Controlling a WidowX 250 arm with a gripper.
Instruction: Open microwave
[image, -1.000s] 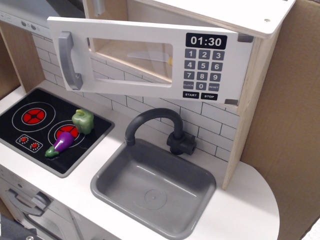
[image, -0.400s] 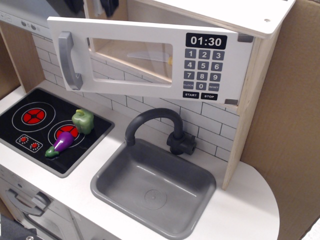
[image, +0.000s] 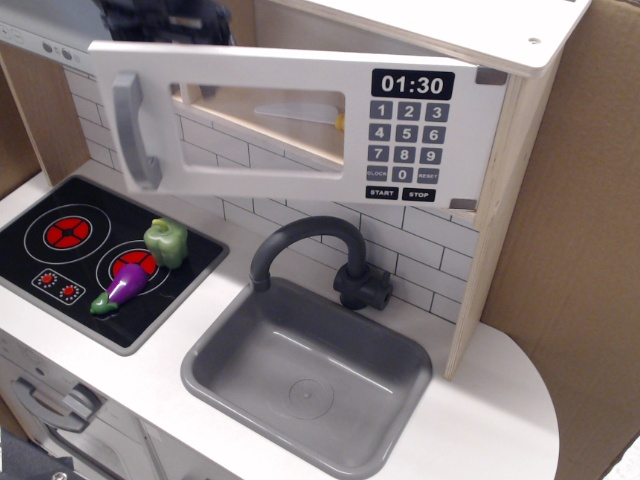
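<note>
The toy microwave has a white door (image: 290, 125) with a clear window, a grey bar handle (image: 133, 130), a black keypad (image: 405, 140) and a clock display (image: 412, 83). The door stands partly open, hinged at the right, with its left edge swung out from the wooden cabinet. My gripper (image: 165, 20) is a dark blurred shape at the top left, just behind the door's upper left edge. The door hides its fingers, so I cannot tell how they stand.
Below are a grey sink (image: 210, 350) with a dark faucet (image: 300, 235) and a black stove top (image: 160, 300) carrying a green pepper (image: 166, 243) and a purple eggplant (image: 123, 289). A cardboard wall (image: 570, 250) stands at the right.
The gripper has come down into view behind the door's top left. The door's left edge has swung further out and to the left.
</note>
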